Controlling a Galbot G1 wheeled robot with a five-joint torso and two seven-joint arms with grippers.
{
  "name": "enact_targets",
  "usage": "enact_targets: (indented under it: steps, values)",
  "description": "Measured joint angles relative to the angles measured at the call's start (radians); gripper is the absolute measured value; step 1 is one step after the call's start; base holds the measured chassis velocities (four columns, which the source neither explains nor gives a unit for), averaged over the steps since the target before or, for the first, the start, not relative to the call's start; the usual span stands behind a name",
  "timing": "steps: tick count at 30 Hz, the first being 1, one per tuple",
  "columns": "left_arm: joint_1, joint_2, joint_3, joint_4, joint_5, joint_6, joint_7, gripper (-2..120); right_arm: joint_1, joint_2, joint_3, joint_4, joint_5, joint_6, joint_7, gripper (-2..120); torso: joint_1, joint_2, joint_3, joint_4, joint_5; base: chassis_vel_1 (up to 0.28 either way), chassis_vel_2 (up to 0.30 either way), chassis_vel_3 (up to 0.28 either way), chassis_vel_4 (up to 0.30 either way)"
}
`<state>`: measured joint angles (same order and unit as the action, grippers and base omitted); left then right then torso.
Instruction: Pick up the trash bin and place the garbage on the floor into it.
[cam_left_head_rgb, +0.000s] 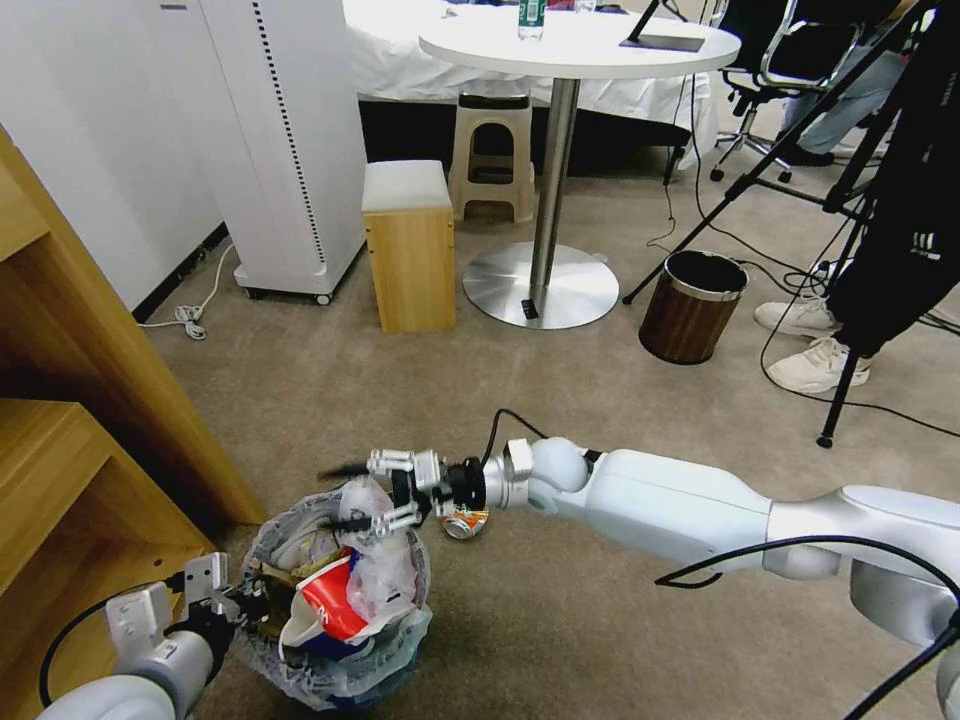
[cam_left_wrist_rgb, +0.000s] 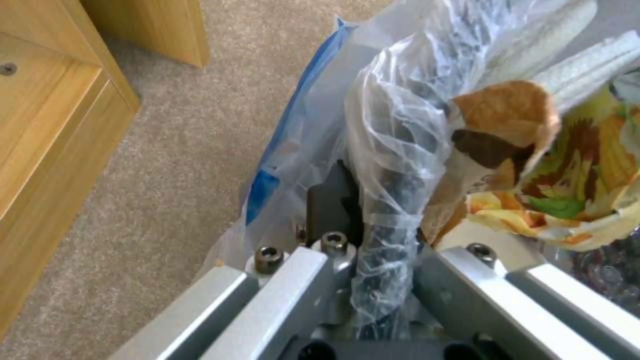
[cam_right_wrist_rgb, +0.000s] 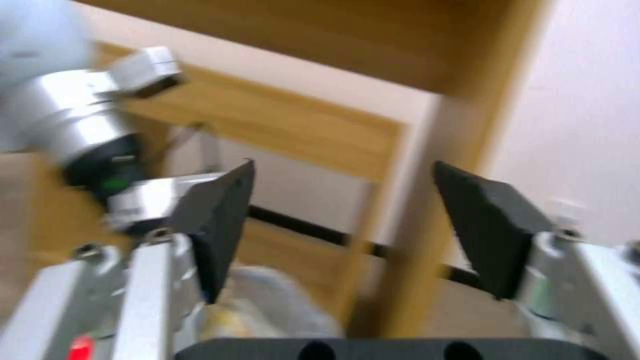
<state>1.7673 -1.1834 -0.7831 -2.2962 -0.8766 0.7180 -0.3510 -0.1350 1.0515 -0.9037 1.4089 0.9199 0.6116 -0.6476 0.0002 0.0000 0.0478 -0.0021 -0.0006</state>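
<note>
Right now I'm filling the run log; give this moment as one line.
left gripper: shut on trash bin rim | right gripper: open above bin | crushed can: on floor

I find no word, number or brand I can read anywhere around the trash bin (cam_left_head_rgb: 340, 620). The red and white paper cup (cam_left_head_rgb: 325, 605) lying in it carries printing, but no letters I can make out. The crushed can (cam_left_head_rgb: 465, 522) just beside the bin shows orange and white markings too small to read. The bottle (cam_left_head_rgb: 531, 18) on the round table, well beyond the bin, has a green label whose text I cannot make out either.
</note>
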Motion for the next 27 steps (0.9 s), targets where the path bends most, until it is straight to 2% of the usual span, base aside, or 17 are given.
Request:
enact_targets:
  steps: [1, 2, 5, 7, 12, 15, 16, 19, 21, 27]
  values:
    - [-0.002, 0.002, -0.001, 0.003, 0.0, 0.0, 0.0, 0, -0.015, -0.032, 0.051, 0.002, -0.01, -0.008, 0.037, 84, 0.0, 0.0, 0.0, -0.0001, 0.0, 0.0, 0.0, 0.0, 0.0]
    - [-0.002, 0.002, -0.001, 0.003, 0.0, 0.0, 0.0, 0, -0.015, -0.032, 0.051, 0.002, -0.01, -0.008, 0.037, 84, 0.0, 0.0, 0.0, -0.0001, 0.0, 0.0, 0.0, 0.0, 0.0]
    - [-0.005, 0.005, -0.001, 0.008, 0.0, -0.001, 0.0, 0, -0.061, -0.098, 0.132, 0.001, -0.007, -0.022, 0.096, 96, 0.0, 0.0, 0.0, -0.0003, 0.0, 0.0, 0.0, 0.0, 0.0]
    - [-0.006, 0.005, -0.001, 0.009, 0.0, -0.001, 0.001, 0, -0.093, -0.123, 0.165, -0.003, -0.004, -0.028, 0.121, 99, 0.0, 0.0, 0.0, -0.0002, 0.0002, 0.0, 0.0, 0.0, 0.0]
    - [-0.009, 0.005, 0.003, 0.01, 0.0, -0.001, 0.001, 0, -0.187, -0.172, 0.213, -0.031, 0.001, -0.038, 0.156, 100, 0.0, 0.0, 0.0, -0.0004, 0.0001, 0.0, 0.0, 0.0, 0.0]
    - [-0.012, 0.003, 0.006, 0.011, 0.001, -0.002, 0.001, 0, -0.279, -0.197, 0.218, -0.12, -0.048, -0.012, 0.163, 100, 0.0, 0.0, 0.0, -0.0004, 0.0005, 0.0, 0.0, 0.0, 0.0]
    - [-0.012, 0.003, 0.006, 0.011, 0.001, -0.002, 0.001, 0, -0.279, -0.197, 0.218, -0.12, -0.048, -0.012, 0.163, 100, 0.0, 0.0, 0.0, -0.0004, 0.0005, 0.0, 0.0, 0.0, 0.0]
    - [-0.011, 0.001, 0.005, 0.01, 0.002, -0.003, 0.003, 0, -0.33, -0.205, 0.207, -0.22, -0.112, 0.015, 0.138, 100, 0.0, 0.0, 0.0, -0.0002, 0.0004, 0.0, 0.0, 0.0, 0.0]
    - [-0.011, 0.001, 0.005, 0.01, 0.002, -0.003, 0.003, 0, -0.336, -0.207, 0.205, -0.23, -0.118, 0.015, 0.137, 100, 0.0, 0.0, 0.0, -0.0003, 0.0002, 0.0, 0.0, 0.0, 0.0]
    - [-0.006, -0.004, 0.004, 0.004, 0.008, -0.006, 0.011, 0, -0.355, -0.216, 0.187, -0.28, -0.251, 0.007, 0.159, 100, 0.0, 0.0, 0.0, 0.0, -0.0002, 0.0, 0.0, 0.0, 0.0]
